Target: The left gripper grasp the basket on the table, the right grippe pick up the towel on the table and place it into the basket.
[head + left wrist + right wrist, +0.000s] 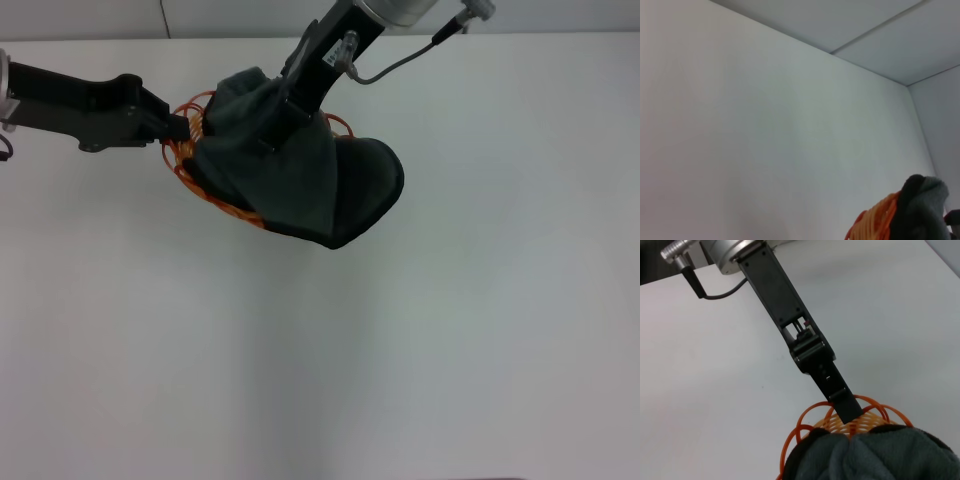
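You are at the placing step: the towel (300, 170) is draped over the basket (190, 150) but not settled in it, with a large lobe spilling past the rim toward four o'clock and hanging in the air. The basket sits in the head view at about eleven o'clock from centre, held above the white surface. Your left hand (172, 127) reaches in from nine o'clock and meets the basket's looped rim on that side; it looks closed on the rim, steadying it, though the fingertips themselves are partly hidden by wire and cloth. Your right hand (275, 125) comes down from twelve o'clock with its tip buried in the towel's upper fold, so you cannot tell whether it is pinching the cloth or has let go. In the right wrist view the left hand's finger (845, 407) is seen against the orange loops, with the grey cloth bunched just inside them. To do this well, keep the left hand firm so the light basket does not slide or tip under the cloth's drag. Gather the overhang toward the basket's middle before releasing, lowering the right hand over the centre rather than the near rim. Release only once most of the cloth sits inside the loops, otherwise the hanging lobe will likely pull the towel out.
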You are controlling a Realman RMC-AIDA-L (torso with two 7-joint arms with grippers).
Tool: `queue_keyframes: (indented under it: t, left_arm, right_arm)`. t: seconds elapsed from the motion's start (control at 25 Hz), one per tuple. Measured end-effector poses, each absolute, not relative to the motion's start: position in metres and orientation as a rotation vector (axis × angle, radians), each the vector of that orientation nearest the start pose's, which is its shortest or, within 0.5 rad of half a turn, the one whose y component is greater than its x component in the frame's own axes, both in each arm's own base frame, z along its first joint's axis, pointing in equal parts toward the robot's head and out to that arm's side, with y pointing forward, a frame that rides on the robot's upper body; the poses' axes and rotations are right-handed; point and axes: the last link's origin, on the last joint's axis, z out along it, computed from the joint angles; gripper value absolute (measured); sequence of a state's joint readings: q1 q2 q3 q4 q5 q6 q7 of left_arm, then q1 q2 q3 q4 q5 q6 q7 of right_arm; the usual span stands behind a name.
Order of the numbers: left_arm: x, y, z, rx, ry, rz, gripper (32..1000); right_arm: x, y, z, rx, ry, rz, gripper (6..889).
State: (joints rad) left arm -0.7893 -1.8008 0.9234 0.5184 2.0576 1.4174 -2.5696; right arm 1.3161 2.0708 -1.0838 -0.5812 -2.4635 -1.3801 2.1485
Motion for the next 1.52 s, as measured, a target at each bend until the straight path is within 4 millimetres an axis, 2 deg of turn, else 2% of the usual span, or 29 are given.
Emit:
queue_keyframes:
  t: [0.12,0.52,0.84,1.16,1.52]
  left_arm:
    - [-0.24,0.414,0.065,-2.271,-1.871,-0.378,99]
    - [-0.241,0.414,0.065,-2.266,-1.872,-0.379,99]
    - [-0.246,0.412,0.066,-2.248,-1.878,-0.382,99]
    - [-0.25,0.411,0.068,-2.234,-1.883,-0.383,99]
    - [-0.252,0.41,0.069,-2.226,-1.889,-0.382,99]
  right_arm:
    - [0.033,0.427,-0.059,-2.998,0.412,-0.305,720]
    - [0.03,0.427,-0.057,-3.002,0.395,-0.306,868]
    - [0.022,0.425,-0.041,-2.994,0.383,-0.274,869]
    - [0.01,0.416,-0.001,-2.968,0.378,-0.151,869]
    - [0.009,0.405,0.021,-2.96,0.384,-0.069,870]
